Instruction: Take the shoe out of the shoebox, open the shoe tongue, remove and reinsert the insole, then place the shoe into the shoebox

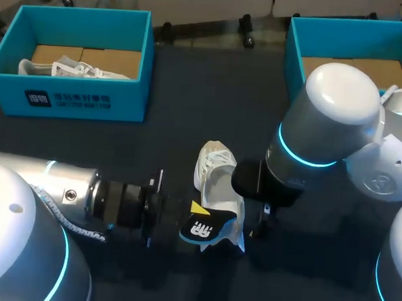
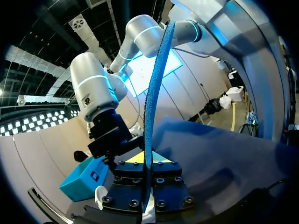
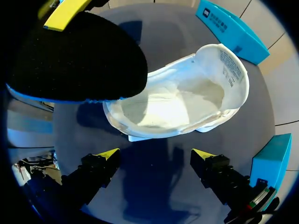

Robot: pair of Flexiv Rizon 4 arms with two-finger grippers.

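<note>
Left jaws tight on insole (image 1: 206, 227)

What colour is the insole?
The insole is black with a blue edge; the right wrist view shows it best.

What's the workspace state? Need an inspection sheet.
Surface: dark table.
Job's things: white shoe lies on the table mid-way between the arms, outside both boxes. Its black insole is out of it, held up beside its near end. Left shoebox holds a second shoe. Right shoebox is partly hidden by the right arm.
Clutter: nothing seen.
Grippers: left gripper, jaws shut on the insole. Right gripper, jaws open and empty, over bare table just short of the shoe.
Cables: one cable runs along the left arm, off the table.
Surroundings: casters beyond the table, and a hall with other equipment.
</note>
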